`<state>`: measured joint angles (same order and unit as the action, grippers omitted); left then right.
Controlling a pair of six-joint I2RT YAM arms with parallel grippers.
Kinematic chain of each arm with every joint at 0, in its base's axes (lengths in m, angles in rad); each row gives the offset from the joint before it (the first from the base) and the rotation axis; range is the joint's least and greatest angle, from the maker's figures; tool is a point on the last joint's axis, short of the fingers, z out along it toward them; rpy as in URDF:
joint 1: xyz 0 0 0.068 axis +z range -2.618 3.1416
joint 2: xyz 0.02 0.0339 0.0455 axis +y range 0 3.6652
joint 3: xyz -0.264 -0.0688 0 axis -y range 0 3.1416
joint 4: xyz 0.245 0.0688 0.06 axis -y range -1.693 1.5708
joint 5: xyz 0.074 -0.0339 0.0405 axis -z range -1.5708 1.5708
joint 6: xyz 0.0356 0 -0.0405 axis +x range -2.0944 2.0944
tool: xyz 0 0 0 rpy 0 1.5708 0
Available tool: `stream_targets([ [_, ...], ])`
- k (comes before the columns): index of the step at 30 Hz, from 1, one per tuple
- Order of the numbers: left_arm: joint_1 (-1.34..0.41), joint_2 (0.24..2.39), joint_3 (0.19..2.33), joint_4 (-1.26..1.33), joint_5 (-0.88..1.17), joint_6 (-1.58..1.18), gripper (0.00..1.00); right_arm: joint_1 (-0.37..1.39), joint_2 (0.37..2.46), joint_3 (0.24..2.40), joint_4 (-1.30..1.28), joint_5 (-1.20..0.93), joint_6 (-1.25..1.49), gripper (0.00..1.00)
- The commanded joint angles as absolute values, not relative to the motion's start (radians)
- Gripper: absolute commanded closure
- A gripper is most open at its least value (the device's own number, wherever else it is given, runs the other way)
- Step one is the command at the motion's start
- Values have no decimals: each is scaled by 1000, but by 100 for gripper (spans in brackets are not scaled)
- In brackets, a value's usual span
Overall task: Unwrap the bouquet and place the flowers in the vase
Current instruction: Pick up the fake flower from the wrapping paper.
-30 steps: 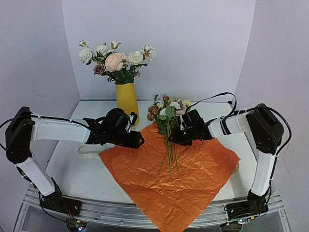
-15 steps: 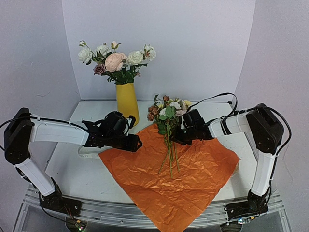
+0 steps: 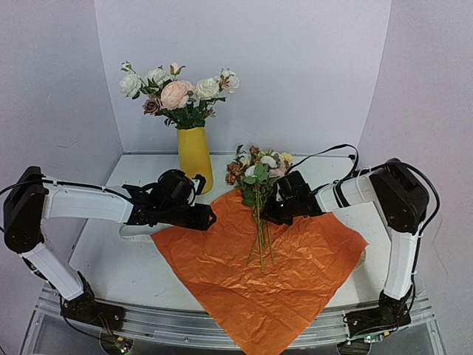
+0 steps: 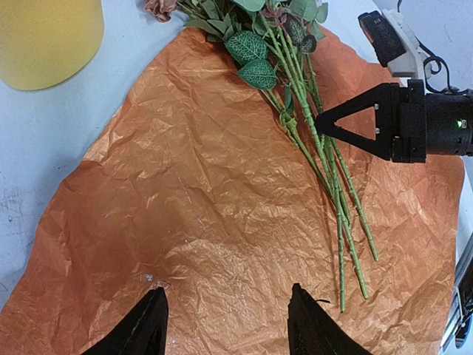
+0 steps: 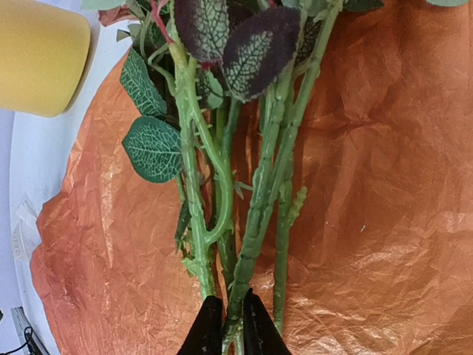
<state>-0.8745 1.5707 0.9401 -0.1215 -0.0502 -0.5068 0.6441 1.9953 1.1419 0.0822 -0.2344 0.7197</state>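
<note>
Orange crinkled paper [image 3: 259, 281] is lying spread open and flat on the white table [image 3: 111, 270], with its nearest corner reaching over the table's front edge. I am watching the flowers [image 3: 259, 177] resting on the far part of that sheet, their blooms pointing towards the back wall and their thin green stems running down the middle of the paper towards me.

I am seeing my right gripper [image 5: 230, 325] coming in from the right side, low over the sheet. Its two fingertips are pinching the stems partway along, just below the leaves, so it is grasping the flowers.

My left gripper [image 4: 228, 314] is hovering above the left half of the paper with its fingers spread apart. It is holding nothing, and the stems are lying well off to its right.

The vase [image 3: 194, 157] is standing upright at the back, just beyond the paper's far left edge and left of the blooms. It is carrying a bunch of large white and pink roses [image 3: 177, 92].
</note>
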Motion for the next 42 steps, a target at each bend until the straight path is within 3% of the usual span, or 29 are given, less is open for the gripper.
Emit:
stream_targets([
  [1,-873,1530,934,-89,-69,-506,43,644,1997,1188,98,-209,723,90],
  [4,-873,1528,932,-89,-70,-505,43,644,1997,1195,99,-212,731,90],
  [7,-873,1524,931,-90,-72,-505,43,643,1977,1186,98,-197,751,100],
  [24,-873,1488,928,-90,-82,-499,43,643,1738,1082,63,54,840,100],
  [32,-873,1500,954,-89,-68,-489,43,667,1794,1183,13,-101,669,100],
  [37,-873,1556,999,-61,-20,-494,43,667,1796,1207,-142,158,648,100],
  [42,-873,1578,1025,-40,-4,-501,43,667,1786,1236,-246,270,614,100],
])
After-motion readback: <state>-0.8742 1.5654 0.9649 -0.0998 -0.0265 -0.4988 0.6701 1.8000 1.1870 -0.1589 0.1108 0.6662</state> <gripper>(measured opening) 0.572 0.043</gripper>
